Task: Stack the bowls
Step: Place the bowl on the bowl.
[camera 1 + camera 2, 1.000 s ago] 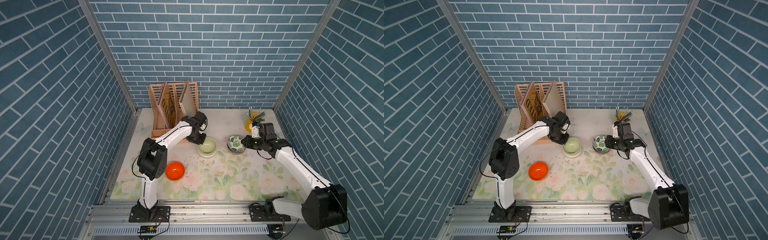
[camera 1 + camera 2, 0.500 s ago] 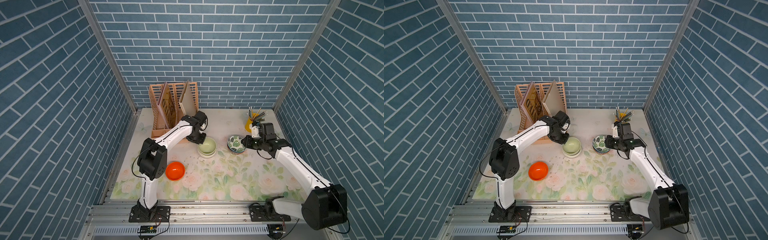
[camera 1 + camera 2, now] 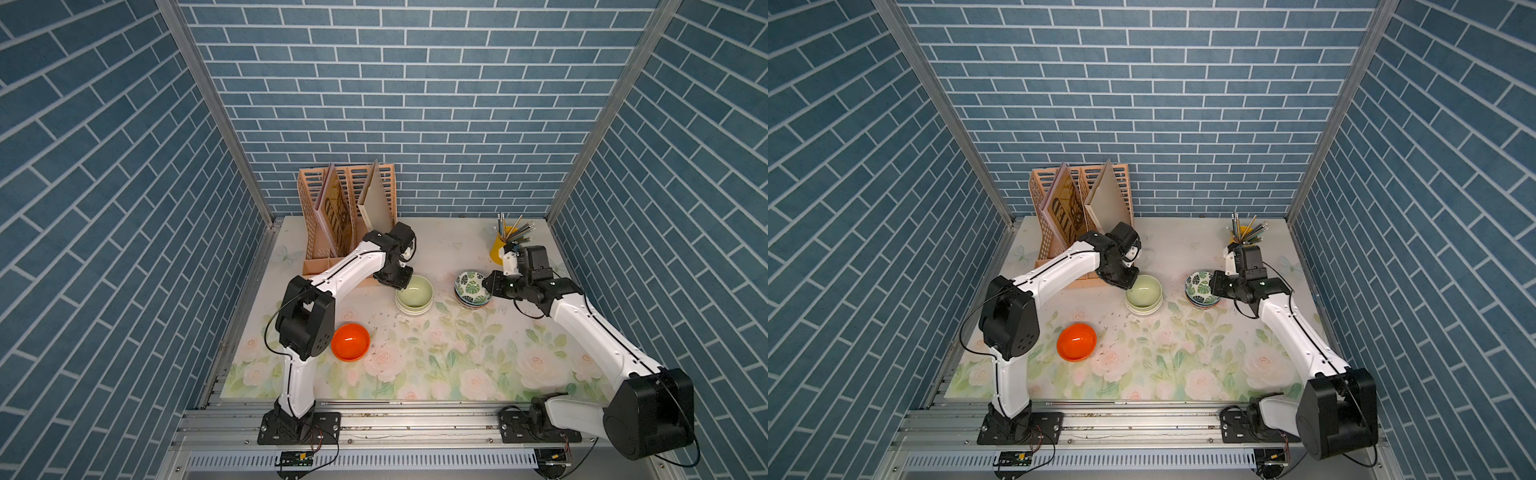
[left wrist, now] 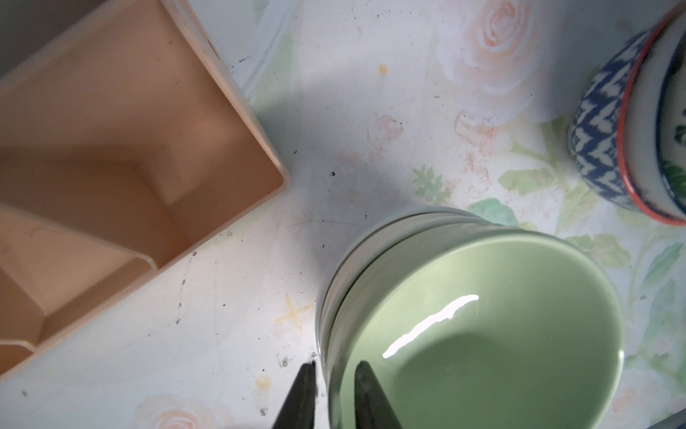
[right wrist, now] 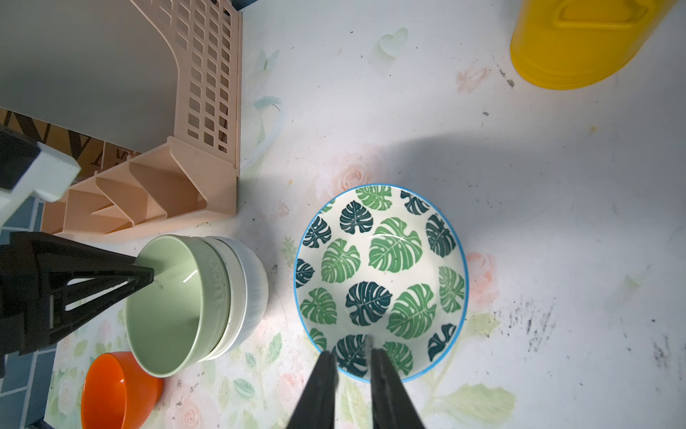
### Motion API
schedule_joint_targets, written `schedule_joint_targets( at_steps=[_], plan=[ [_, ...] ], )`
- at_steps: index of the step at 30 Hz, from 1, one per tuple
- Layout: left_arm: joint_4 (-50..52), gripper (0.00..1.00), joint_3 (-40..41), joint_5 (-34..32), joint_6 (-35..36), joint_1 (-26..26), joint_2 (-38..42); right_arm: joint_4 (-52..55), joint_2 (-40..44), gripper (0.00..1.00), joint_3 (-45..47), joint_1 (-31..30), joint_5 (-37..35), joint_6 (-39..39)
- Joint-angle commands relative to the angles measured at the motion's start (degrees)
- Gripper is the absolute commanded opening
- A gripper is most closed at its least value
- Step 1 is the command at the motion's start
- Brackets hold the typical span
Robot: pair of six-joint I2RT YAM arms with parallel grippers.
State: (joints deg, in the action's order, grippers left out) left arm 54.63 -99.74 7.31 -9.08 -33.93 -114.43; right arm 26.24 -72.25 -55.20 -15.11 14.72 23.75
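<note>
A pale green bowl (image 3: 414, 291) (image 4: 482, 334) sits nested on top of two pale bowls (image 3: 409, 309) at mid-table. My left gripper (image 4: 336, 367) straddles its rim, one finger inside and one outside, slightly open with a thin gap at the outer wall. To the right, a green-leaf bowl (image 3: 470, 286) (image 5: 382, 275) tops a stack of patterned bowls (image 4: 597, 148). My right gripper (image 5: 352, 353) hovers part open above the leaf bowl's near rim. An orange bowl (image 3: 350, 341) (image 5: 111, 390) stands alone at the front left.
A peach file rack (image 3: 345, 216) with boards stands at the back left, just behind the left arm's wrist. A yellow pencil cup (image 3: 498, 249) (image 5: 571, 44) stands at the back right, behind the right gripper. Blue brick walls enclose three sides.
My left gripper's jaws have parted a little around the green bowl's rim. Both arms and all the bowls sit where they were.
</note>
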Motion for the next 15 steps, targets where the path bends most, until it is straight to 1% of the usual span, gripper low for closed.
schedule_joint_targets(
  at_steps=[1,3,6,11,13,15],
  plan=[
    [0.84,0.32,-1.24,-0.50,0.24,-0.22,-0.39,-0.49,-0.61,0.22,0.76,-0.27,-0.66,-0.24],
    [0.92,0.36,-1.44,-0.50,0.29,-0.22,0.05,-0.49,-0.69,0.22,0.78,-0.30,-0.66,-0.28],
    [1.49,0.40,-2.20,-1.00,0.46,-0.18,0.62,-0.40,-0.79,0.22,0.57,-0.27,-0.66,-0.28],
    [0.56,0.44,-2.34,-0.57,-0.35,0.41,5.54,-0.40,-0.70,0.22,0.43,-0.29,-0.66,-0.29],
    [0.05,0.45,-0.03,-1.54,-1.75,1.17,9.66,-0.25,-0.78,0.22,0.16,-0.27,-0.51,-0.28],
    [-1.14,0.46,4.85,-2.38,-3.24,2.08,14.53,-0.16,-0.43,0.22,0.09,-0.29,-0.31,-0.28]
  ],
)
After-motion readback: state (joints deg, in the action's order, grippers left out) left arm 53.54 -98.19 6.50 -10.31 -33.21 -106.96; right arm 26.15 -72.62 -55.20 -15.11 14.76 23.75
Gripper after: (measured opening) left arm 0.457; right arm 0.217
